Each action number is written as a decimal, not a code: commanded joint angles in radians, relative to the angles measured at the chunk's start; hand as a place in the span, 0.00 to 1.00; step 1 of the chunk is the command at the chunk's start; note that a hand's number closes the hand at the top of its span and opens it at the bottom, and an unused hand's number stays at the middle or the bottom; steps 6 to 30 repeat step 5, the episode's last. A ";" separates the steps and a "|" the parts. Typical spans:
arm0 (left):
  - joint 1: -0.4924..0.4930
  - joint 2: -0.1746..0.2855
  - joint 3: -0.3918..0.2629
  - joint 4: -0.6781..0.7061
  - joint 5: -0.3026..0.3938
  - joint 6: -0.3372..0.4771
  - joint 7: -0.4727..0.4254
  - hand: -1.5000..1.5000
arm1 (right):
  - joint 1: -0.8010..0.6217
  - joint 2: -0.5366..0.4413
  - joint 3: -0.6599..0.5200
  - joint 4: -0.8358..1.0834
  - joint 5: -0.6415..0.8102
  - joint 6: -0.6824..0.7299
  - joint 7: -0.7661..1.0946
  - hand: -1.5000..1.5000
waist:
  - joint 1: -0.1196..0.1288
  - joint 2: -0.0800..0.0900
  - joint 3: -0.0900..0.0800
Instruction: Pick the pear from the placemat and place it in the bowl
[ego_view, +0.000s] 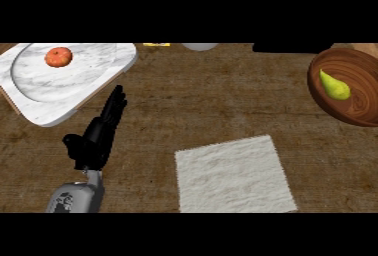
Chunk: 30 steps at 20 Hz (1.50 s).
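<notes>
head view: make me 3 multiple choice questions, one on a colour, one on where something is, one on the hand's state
1. The round fruit on the marble tray is:
A. orange-red
B. purple
C. blue

2. The pear lies:
A. on the placemat
B. in the wooden bowl
C. on the marble tray

3. The left hand is:
A. open, fingers straight
B. curled round the pear
C. curled round the round fruit

Answers:
1. A: the fruit shows orange-red against the white marble.
2. B: the pear sits inside the bowl at the right edge, apart from the placemat.
3. A: its fingers point straight toward the tray and hold nothing.
</notes>
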 joint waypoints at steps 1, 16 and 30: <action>-0.004 0.027 0.024 -0.052 0.035 -0.027 0.046 0.50 | 0.067 -0.023 -0.006 -0.003 -0.015 0.167 -0.127 0.00 | 0.005 -0.001 0.002; 0.050 0.016 0.004 -0.008 0.022 -0.037 -0.027 0.50 | 0.095 -0.011 0.004 -0.030 -0.020 0.163 -0.137 0.00 | 0.004 0.000 0.001; 0.050 0.016 0.004 -0.008 0.022 -0.037 -0.027 0.50 | 0.095 -0.011 0.004 -0.030 -0.020 0.163 -0.137 0.00 | 0.004 0.000 0.001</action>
